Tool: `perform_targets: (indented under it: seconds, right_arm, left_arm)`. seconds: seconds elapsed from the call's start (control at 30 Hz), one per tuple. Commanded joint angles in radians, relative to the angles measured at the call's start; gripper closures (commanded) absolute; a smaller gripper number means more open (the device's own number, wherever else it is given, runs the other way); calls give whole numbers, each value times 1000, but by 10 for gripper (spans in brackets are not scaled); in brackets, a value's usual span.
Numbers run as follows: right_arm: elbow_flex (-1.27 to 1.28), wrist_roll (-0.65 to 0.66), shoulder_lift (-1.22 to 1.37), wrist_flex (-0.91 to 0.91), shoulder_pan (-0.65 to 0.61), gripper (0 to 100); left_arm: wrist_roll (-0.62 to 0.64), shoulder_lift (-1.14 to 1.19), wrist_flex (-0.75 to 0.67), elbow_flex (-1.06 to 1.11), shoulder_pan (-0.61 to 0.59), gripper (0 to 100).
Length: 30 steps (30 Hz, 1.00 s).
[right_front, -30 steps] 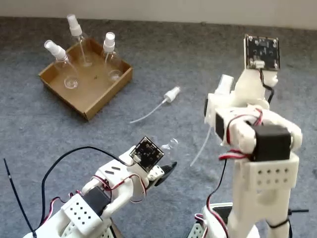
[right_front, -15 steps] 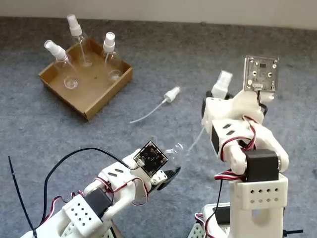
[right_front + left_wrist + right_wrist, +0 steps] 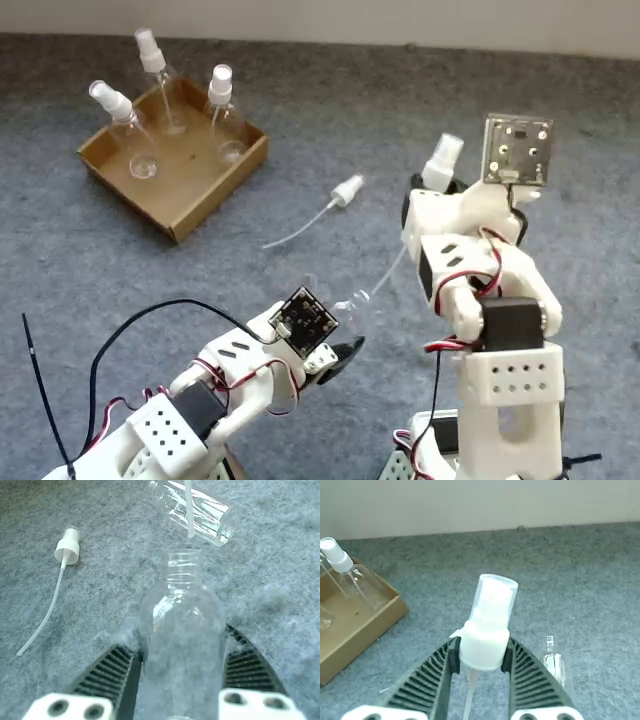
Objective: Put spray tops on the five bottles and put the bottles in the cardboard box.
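Note:
My left gripper (image 3: 181, 647) is shut on a clear, topless bottle (image 3: 181, 630), seen low in the high view as bottle (image 3: 345, 300) in left gripper (image 3: 335, 345), mouth pointing away. My right gripper (image 3: 480, 652) is shut on a white spray top (image 3: 487, 620); in the high view that spray top (image 3: 443, 160) is held by right gripper (image 3: 440, 188) and its thin tube (image 3: 385, 272) slants down to just short of the bottle's mouth. The tube's tip (image 3: 189, 515) hangs just beyond the neck. A second spray top (image 3: 348, 190) lies loose on the carpet.
The cardboard box (image 3: 205, 205) sits at the far left with three capped bottles (image 3: 225, 115) standing in it. Another open bottle (image 3: 192, 507) lies on its side beyond the held one, also visible as a lying bottle (image 3: 553, 662). Grey carpet surrounds everything.
The right arm has swung its spray top back and to the left, bringing the tube's tip close to the bottle's mouth. The left gripper with the bottle has shifted slightly right.

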Motion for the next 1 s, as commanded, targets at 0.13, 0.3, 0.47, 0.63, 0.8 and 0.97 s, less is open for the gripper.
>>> perform_targets:
  seconds: [0.13,0.3,0.47,0.63,0.8,0.97]
  right_arm:
    - [82,5,-24,-67,10,942]
    - [82,5,-24,-65,-4,942]
    - [87,5,-33,-31,-90,942]
    - [88,5,-142,28,-153,942]
    - [179,8,-292,42,-156,942]
    - [311,11,-394,41,-203,942]
  left_arm:
    - [5,-18,-60,-7,18,899]
    - [5,-18,-61,-7,18,899]
    - [8,-18,-61,-16,10,899]
    - [8,-18,-94,-16,8,899]
    - [9,-18,-176,-8,-44,899]
    - [11,-18,-204,-8,-73,899]
